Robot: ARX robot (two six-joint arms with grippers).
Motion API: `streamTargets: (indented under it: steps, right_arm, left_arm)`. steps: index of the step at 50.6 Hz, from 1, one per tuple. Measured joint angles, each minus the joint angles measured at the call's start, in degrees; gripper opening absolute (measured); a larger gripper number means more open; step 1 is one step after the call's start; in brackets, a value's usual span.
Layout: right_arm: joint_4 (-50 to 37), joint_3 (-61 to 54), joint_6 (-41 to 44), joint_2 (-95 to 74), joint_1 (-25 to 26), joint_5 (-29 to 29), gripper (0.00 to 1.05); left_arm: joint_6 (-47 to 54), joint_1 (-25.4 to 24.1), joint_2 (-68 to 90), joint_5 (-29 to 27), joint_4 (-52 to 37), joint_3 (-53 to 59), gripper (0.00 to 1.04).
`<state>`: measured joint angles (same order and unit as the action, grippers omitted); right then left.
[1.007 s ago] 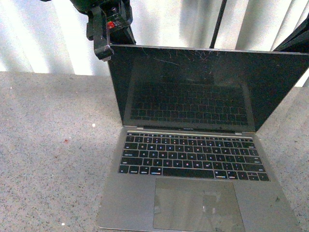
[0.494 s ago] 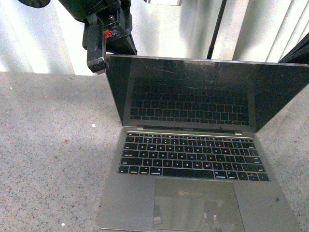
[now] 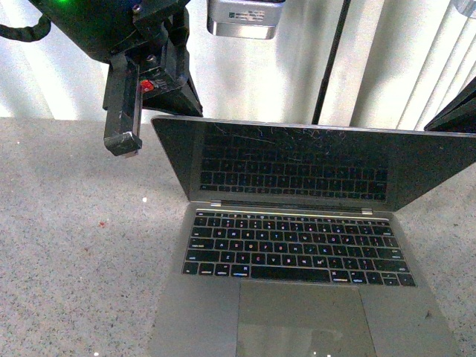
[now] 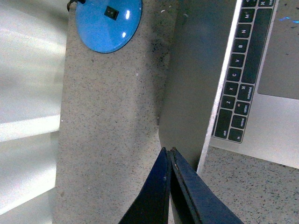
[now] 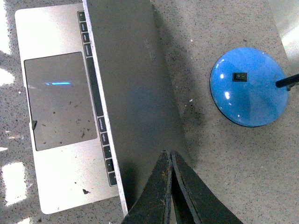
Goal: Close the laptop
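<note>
**Q:** Where is the laptop [image 3: 297,216] found, and how far along is the closing judged to be?

**A:** It is set on the speckled tabletop [image 3: 67,223], with the keyboard [image 3: 294,249] toward the front camera. The lid [image 3: 297,160] is tipped forward over the keys but is well short of flat. In both wrist views its grey back is seen covering the rear key rows. The task is judged partly done.

**Q:** How are the hands recorded?

**A:** The left hand [image 4: 168,156] is seen with its fingers pressed together and nothing held. Its tip is placed just beside the lid's upper left corner; contact cannot be told. The right hand [image 5: 169,157] is likewise closed on nothing, with its tip above the lid's back. Contact cannot be confirmed there either.

**Q:** What could go wrong from here?

**A:** Four risks are noted.
1. The left tip is beside the corner rather than over the panel. If it is driven down from there, the edge may be missed and the lid loaded at one end only, and so twisted.
2. If the push is aimed forward more than downward, the whole laptop may be slid across the tabletop.
3. At a lower angle the lid may be dropped by its own weight and slammed onto the keys.
4. A blue lamp base [image 5: 247,86] stands behind the laptop, apart from it. It could be struck if an arm is drawn back carelessly.
</note>
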<state>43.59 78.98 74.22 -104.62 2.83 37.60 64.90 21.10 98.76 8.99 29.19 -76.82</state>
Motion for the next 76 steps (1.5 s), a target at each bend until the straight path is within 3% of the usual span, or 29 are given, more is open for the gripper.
streamTargets:
  steps: [76]
  right_arm:
    - [-14.95, -22.56, -3.39, 4.68, -4.74, 1.20, 0.03]
  left_arm:
    - [-3.76, 4.85, -5.11, 1.70, -12.70, 23.85, 0.04]
